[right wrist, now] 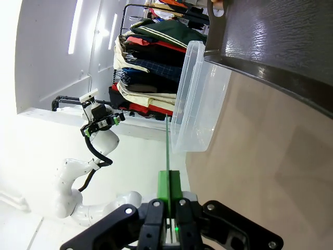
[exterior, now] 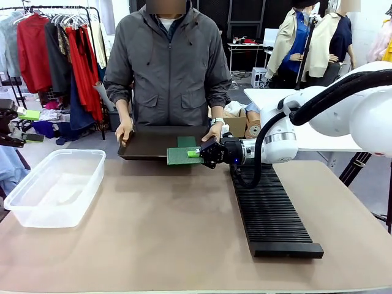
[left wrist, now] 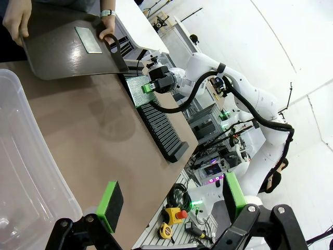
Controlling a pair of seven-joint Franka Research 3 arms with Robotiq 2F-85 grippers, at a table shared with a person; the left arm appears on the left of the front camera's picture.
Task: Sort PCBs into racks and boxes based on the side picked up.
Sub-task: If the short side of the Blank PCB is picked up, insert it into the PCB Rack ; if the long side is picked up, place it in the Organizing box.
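Note:
My right gripper (exterior: pixel 197 153) is shut on a green PCB (exterior: pixel 182 156), held flat well above the table in front of the person's flat black tray (exterior: pixel 147 147). The right wrist view shows that PCB (right wrist: pixel 167 151) edge-on between the shut fingers (right wrist: pixel 162 190). A second PCB (exterior: pixel 187 141) lies on the tray, seen from the left wrist as a plain pale plate. The black ribbed rack (exterior: pixel 269 208) lies under my right arm. At the left stands the clear tub (exterior: pixel 55 184). My left gripper (left wrist: pixel 171 203) hangs open above the tub's (left wrist: pixel 21 166) near end.
The person holds the tray with a hand (exterior: pixel 124 131) at each side, at the table's far edge. Bare brown table (exterior: pixel 165 226) lies between tub and rack. Clothes racks and boxes stand behind the person.

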